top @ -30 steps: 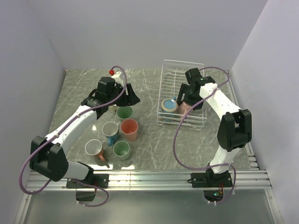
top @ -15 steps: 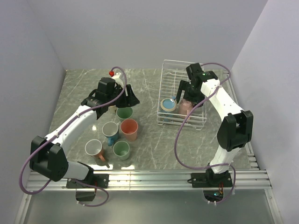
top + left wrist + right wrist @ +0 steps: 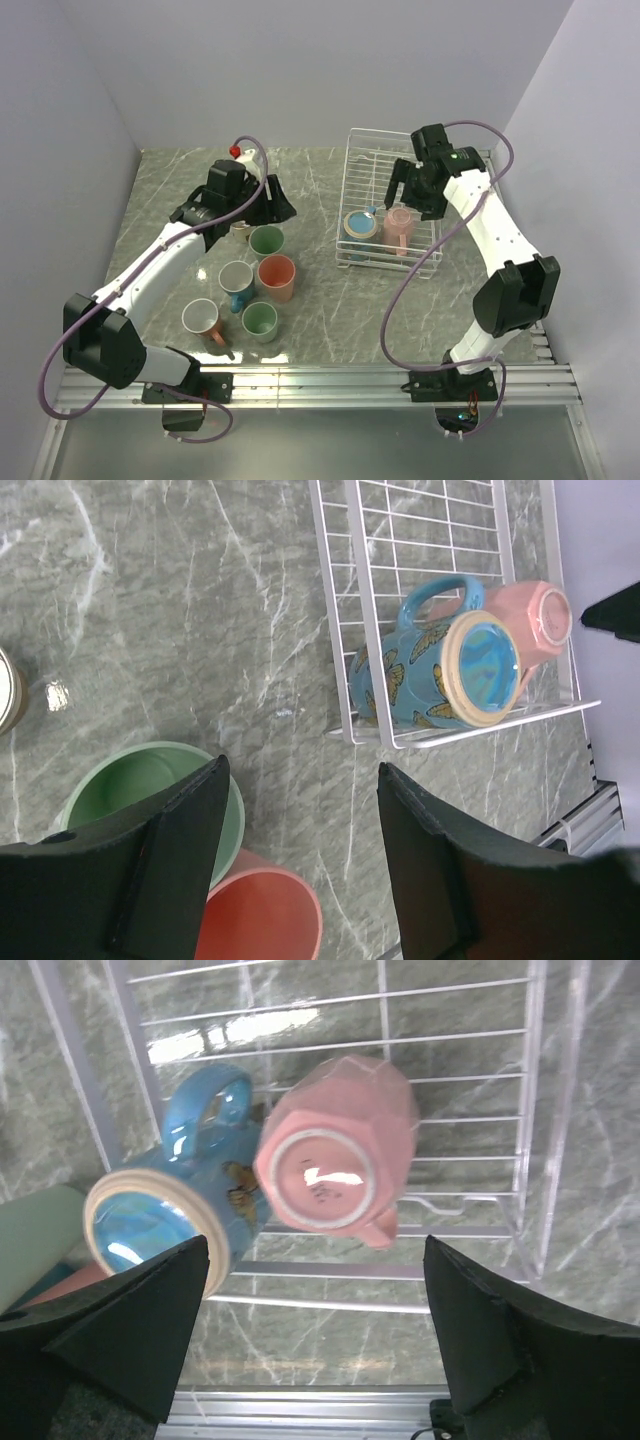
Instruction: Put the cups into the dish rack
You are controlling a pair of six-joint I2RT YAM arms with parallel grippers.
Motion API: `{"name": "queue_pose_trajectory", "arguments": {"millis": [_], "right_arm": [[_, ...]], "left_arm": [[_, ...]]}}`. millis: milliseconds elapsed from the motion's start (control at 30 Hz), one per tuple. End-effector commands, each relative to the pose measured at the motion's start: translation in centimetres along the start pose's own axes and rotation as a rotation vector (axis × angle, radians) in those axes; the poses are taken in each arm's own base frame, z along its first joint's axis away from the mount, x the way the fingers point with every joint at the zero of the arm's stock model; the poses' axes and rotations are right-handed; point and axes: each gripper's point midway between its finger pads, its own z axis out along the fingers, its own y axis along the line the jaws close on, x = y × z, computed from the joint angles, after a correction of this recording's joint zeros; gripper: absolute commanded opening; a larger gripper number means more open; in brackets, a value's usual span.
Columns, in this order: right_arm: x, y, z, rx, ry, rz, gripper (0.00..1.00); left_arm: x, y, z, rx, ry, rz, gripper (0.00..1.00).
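Note:
The white wire dish rack [image 3: 372, 160] stands at the back right of the table. Inside it stands a blue butterfly cup [image 3: 360, 226] upside down, and a pink cup [image 3: 399, 226] stands upside down beside it. My right gripper [image 3: 412, 197] hovers open over the pink cup [image 3: 335, 1145] and touches nothing. My left gripper [image 3: 278, 205] is open and empty above a green cup [image 3: 266, 241]. A salmon cup [image 3: 276, 275], a grey cup [image 3: 235, 277], a second green cup [image 3: 260, 320] and a metallic cup [image 3: 203, 320] stand on the table.
A small pale cup [image 3: 240, 230] sits partly under my left arm. The rack's near wall [image 3: 335, 600] lies just right of the cup cluster. A metal rail [image 3: 320, 378] runs along the near edge, and side walls close in the table.
My right gripper has let go of the pink cup and risen toward the back right, leaving the cup upside down in the rack. My left gripper has barely shifted.

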Motion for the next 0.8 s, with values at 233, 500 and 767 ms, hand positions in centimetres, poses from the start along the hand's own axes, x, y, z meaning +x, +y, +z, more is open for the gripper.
{"name": "queue_pose_trajectory", "arguments": {"millis": [233,500,767], "right_arm": [[-4.3,-5.2,2.8,0.084,-0.047,0.112,0.44],[-1.8,-5.4,6.4,0.103,0.017,0.092,0.33],[0.6,-3.7,6.2,0.052,0.036,0.045,0.32]], "left_arm": [[-1.8,-1.2,-2.6,0.008,-0.052,0.025,0.66],[-1.7,-1.0,-3.7,-0.008,-0.065,0.016,0.66],[-1.4,-0.4,-3.6,-0.032,-0.057,0.023,0.66]]}}
